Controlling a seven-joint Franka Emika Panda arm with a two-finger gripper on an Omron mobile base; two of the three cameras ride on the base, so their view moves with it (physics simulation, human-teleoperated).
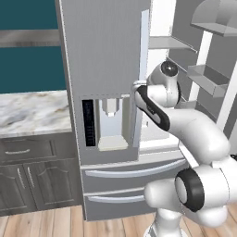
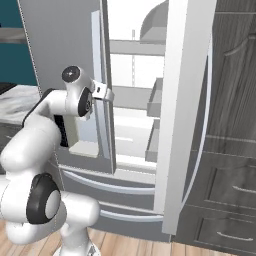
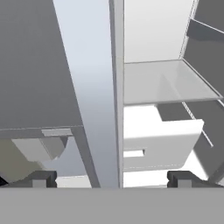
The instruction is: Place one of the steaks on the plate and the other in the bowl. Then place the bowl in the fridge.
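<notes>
The claw [image 3: 112,178] stands wide open, its two dark fingertips [image 3: 41,178] low at the left and right. Between them rises the edge of the closed left door [image 3: 94,87] of the fridge [image 3: 153,30], pale grey and running top to bottom. Left of it lies the door's flat grey front. Right of it the white inside shows a glass shelf [image 3: 166,83] above a white drawer [image 3: 162,144].

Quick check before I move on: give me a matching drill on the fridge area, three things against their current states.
Things:
1. right fridge door
2. gripper
3. lower drawers

States:
a. closed
b. swung open
c. jaws wide, nothing held, by the left door's edge

Pairs: 1-b, 2-c, 3-a
</notes>
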